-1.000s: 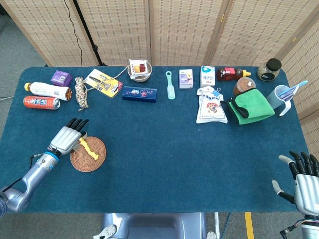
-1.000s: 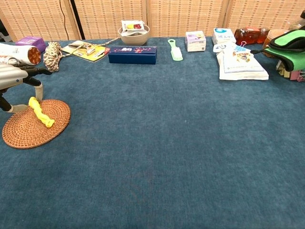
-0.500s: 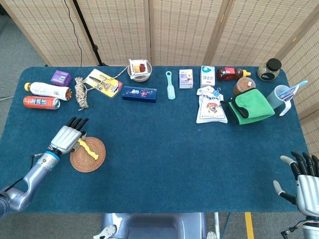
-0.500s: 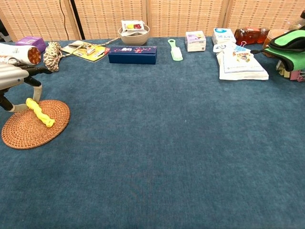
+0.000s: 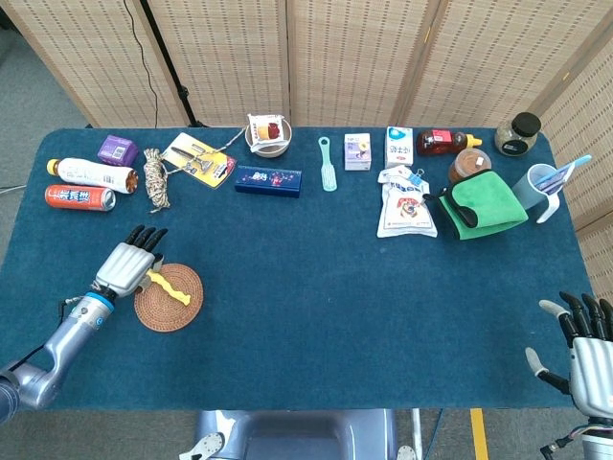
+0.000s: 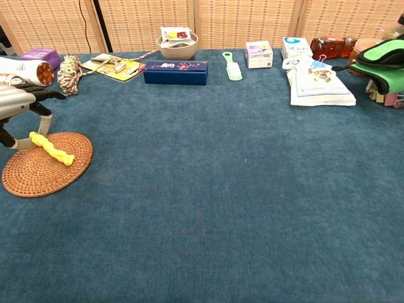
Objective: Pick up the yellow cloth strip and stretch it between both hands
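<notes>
The yellow cloth strip [image 5: 170, 287] [image 6: 52, 149] lies twisted across a round woven coaster [image 5: 169, 305] [image 6: 44, 169] at the table's front left. My left hand [image 5: 126, 264] [image 6: 19, 104] is at the strip's left end and pinches it between thumb and a finger, its other fingers stretched out over the table. The rest of the strip rests on the coaster. My right hand [image 5: 586, 345] hovers at the front right corner, far from the strip, fingers spread and holding nothing. The chest view does not show it.
Along the back edge stand a bottle [image 5: 91, 173], a red can [image 5: 79, 197], a rope bundle [image 5: 156, 181], a blue box [image 5: 267, 180], a bowl [image 5: 268, 142], a green brush [image 5: 328, 165], cartons, a white pouch [image 5: 404, 203], a green cloth [image 5: 479, 203] and a cup [image 5: 538, 187].
My left hand has closed slightly, drawing the strip's left end to the left, so the strip has swung flatter across the coaster. The right hand has barely moved.
</notes>
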{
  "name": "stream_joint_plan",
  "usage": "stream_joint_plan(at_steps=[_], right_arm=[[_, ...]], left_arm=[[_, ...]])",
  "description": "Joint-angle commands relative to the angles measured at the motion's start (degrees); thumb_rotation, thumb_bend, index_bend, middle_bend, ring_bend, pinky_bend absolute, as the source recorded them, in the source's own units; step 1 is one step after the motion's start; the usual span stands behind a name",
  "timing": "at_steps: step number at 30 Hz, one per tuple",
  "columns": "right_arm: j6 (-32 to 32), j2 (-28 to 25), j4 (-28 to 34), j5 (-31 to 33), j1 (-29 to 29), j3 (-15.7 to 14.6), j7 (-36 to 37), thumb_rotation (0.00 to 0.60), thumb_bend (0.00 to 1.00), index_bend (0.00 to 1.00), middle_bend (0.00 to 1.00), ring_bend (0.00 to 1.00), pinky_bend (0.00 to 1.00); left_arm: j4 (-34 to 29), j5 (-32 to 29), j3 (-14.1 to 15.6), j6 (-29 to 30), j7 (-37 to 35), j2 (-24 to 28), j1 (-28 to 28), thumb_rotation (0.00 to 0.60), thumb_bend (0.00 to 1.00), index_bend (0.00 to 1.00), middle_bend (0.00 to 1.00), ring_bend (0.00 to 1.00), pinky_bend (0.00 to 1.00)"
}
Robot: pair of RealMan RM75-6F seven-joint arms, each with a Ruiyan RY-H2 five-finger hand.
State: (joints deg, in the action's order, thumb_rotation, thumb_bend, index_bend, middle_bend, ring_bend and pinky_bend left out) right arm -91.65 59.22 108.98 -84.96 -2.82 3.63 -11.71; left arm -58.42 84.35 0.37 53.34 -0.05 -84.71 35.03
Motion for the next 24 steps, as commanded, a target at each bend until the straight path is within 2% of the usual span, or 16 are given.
stream_joint_plan(at_steps=[1, 6, 17, 24], right_arm=[[0.0, 0.0, -0.1, 0.0, 0.0, 0.0, 0.1, 0.600, 0.31, 0.23, 0.13, 0.07, 0.00], [-0.1, 0.0, -0.2, -0.1, -0.1, 0.0, 0.4, 0.600, 0.31, 0.23, 0.13, 0.07, 0.00], [-0.2, -0.1, -0.3, -0.3, -0.2, -0.1, 0.8, 0.600, 0.31, 0.23, 0.13, 0.07, 0.00], [0.5, 0.0, -0.3, -1.3, 0.3, -0.1, 2.0, 0.600, 0.31, 0.23, 0.14, 0.07, 0.00]], left_arm=[[-0.1, -0.2, 0.0, 0.0, 0.3, -0.1, -0.1, 0.600, 0.41, 0.61, 0.07, 0.00, 0.00], [-0.3, -0.5, -0.2, 0.1, 1.2, -0.2, -0.1, 0.600, 0.48, 0.63, 0.08, 0.00, 0.00], [-2.6, -1.5, -0.9, -0.3, 1.9, 0.8, -0.1, 0.600, 0.57, 0.65, 0.10, 0.00, 0.00], [-9.4, -3.0, -2.5, -0.2, 0.4, 4.8, 0.2, 0.600, 0.58, 0.67, 0.12, 0.01, 0.00]])
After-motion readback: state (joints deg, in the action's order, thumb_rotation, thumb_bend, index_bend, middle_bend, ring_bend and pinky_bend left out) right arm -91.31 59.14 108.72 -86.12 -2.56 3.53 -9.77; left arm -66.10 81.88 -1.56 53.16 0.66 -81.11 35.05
